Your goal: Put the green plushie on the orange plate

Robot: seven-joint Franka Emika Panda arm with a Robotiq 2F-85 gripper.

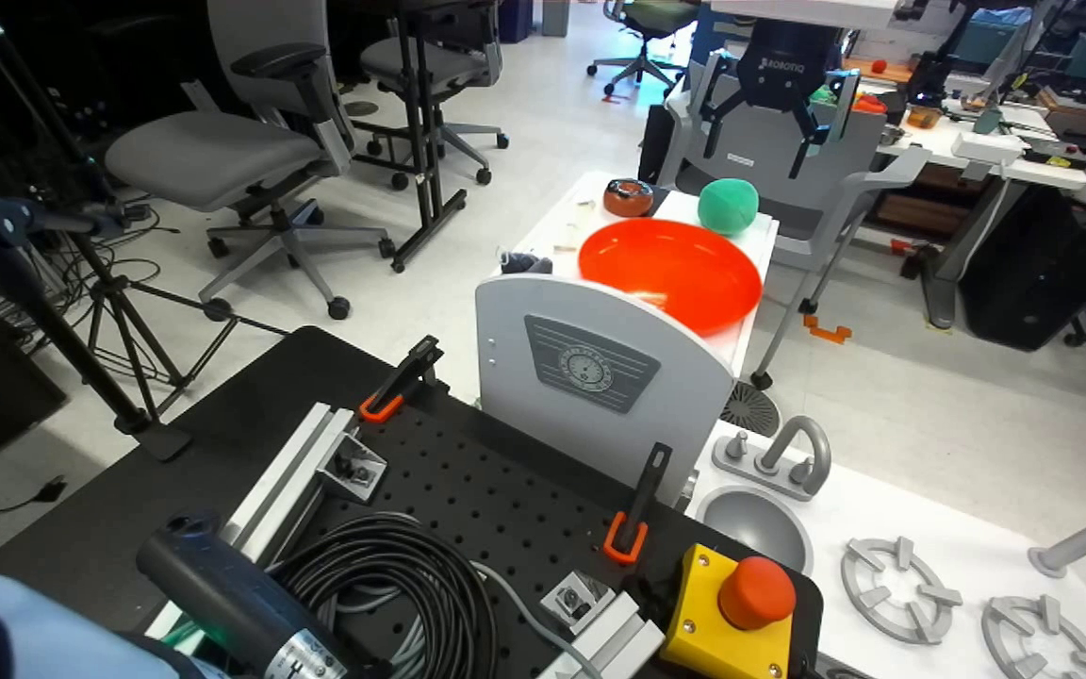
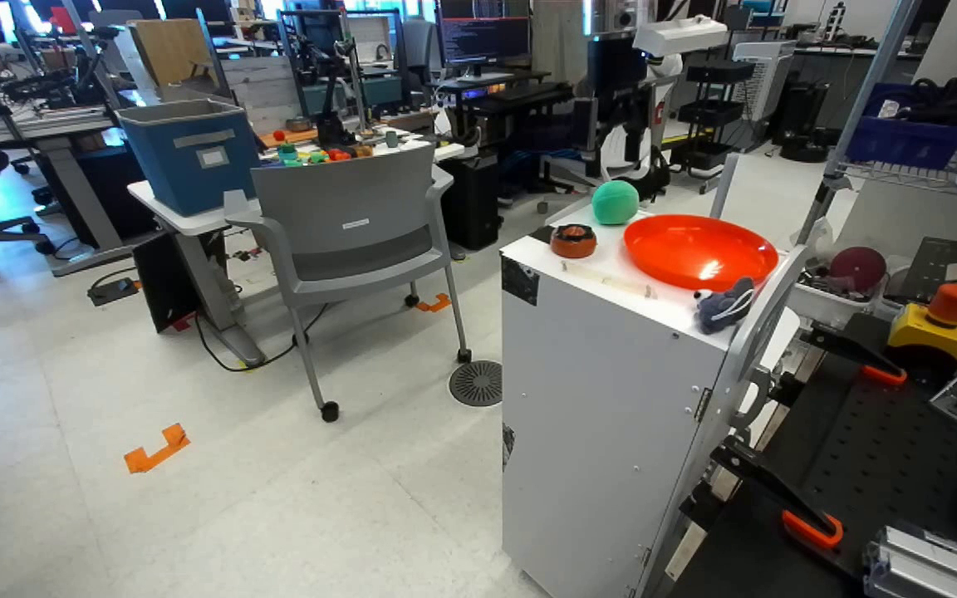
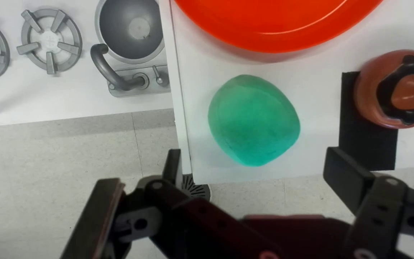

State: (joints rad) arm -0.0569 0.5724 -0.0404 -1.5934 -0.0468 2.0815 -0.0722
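Note:
The green plushie [image 1: 728,207] is a round teal-green ball on the white cabinet top, near its edge. It also shows in an exterior view [image 2: 615,203] and in the wrist view [image 3: 253,120]. The orange plate [image 1: 670,269] lies beside it on the same top, apart from it; it also shows in an exterior view [image 2: 699,249] and partly at the top of the wrist view [image 3: 279,25]. Nothing lies on the plate. My gripper [image 1: 755,160] is open and empty above the plushie, fingers pointing down. Its fingers spread wider than the plushie in the wrist view [image 3: 254,162].
An orange-brown round pot with a black rim [image 3: 404,90] stands near the plushie. A small dark grey toy [image 2: 723,306] lies by the plate. A grey upright panel [image 1: 600,377] borders the top. A toy sink [image 3: 131,28] adjoins it. A grey chair [image 2: 354,224] stands close.

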